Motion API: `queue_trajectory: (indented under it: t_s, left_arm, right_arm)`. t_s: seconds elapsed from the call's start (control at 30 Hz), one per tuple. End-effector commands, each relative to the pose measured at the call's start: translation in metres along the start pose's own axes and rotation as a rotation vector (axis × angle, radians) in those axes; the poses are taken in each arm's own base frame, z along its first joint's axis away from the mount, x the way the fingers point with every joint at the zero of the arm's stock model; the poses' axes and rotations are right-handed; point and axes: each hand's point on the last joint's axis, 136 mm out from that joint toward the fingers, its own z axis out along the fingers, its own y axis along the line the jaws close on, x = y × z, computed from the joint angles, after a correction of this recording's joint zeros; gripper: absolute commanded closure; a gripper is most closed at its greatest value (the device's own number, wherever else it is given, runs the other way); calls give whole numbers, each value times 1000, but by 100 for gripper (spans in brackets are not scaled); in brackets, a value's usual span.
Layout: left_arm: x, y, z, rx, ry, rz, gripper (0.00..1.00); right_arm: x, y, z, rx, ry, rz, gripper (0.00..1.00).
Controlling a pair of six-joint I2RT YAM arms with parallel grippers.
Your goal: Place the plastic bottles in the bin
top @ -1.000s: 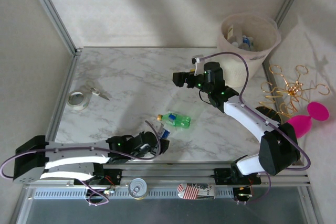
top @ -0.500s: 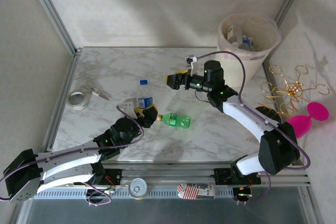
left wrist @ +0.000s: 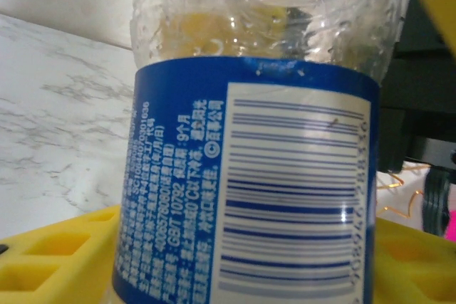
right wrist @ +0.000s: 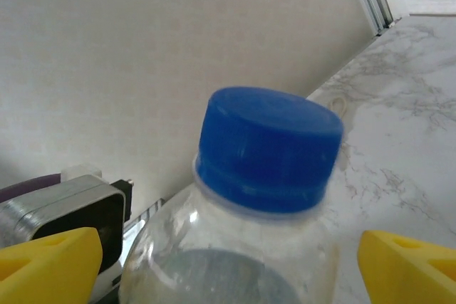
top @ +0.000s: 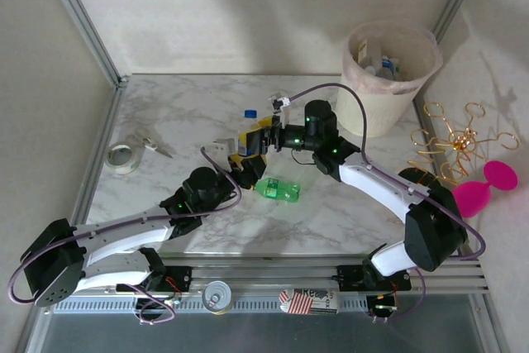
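Left claw (left wrist: 235,275): clamped on clear bottle (left wrist: 249,176) at blue label; bottle upright, lifted off table (top: 165,113).

Right claw (right wrist: 228,261): jaws apart, straddling the bottle's shoulder below blue cap (right wrist: 267,149); no contact yet, as far as this close view tells.

Bottle judged near-empty: light, thin-walled, dents under squeeze, label slick. Best hold: stiff neck or shoulder.

Green bottle (top: 277,189) lies on table, well short of bin (top: 372,112).

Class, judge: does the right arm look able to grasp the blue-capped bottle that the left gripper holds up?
Probably yes: the right gripper stands open either side of the blue-capped bottle, nothing in between.
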Motion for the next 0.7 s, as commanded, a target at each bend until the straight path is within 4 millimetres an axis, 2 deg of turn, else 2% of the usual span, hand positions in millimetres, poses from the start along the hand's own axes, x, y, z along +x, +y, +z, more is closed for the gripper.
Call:
queue_trajectory:
  t_s: [0.0,0.07,0.23,0.3,0.37,0.6,0.67]
  left_arm:
    - [-12,-20,3,81,-8,7,55]
    - [-11,-20,3,81,-4,5,55]
    - [-9,-18,4,73,1,5,52]
    - [-8,-17,4,69,3,2,50]
    - [-7,-15,4,62,5,1,43]
    - [-11,-2,-3,5,-27,-16,4]
    - [-15,6,-7,-31,-51,-26,0]
  right_arm:
    - [-6,4,5,-16,-3,-34,12]
    - [-4,5,6,-24,2,-30,19]
    - [-2,3,7,-22,8,-31,43]
    - [-2,3,8,-21,11,-30,47]
    - [-2,2,8,-19,11,-31,48]
    - [-3,-3,8,13,4,-32,49]
    - [-5,-15,6,85,-6,-34,49]
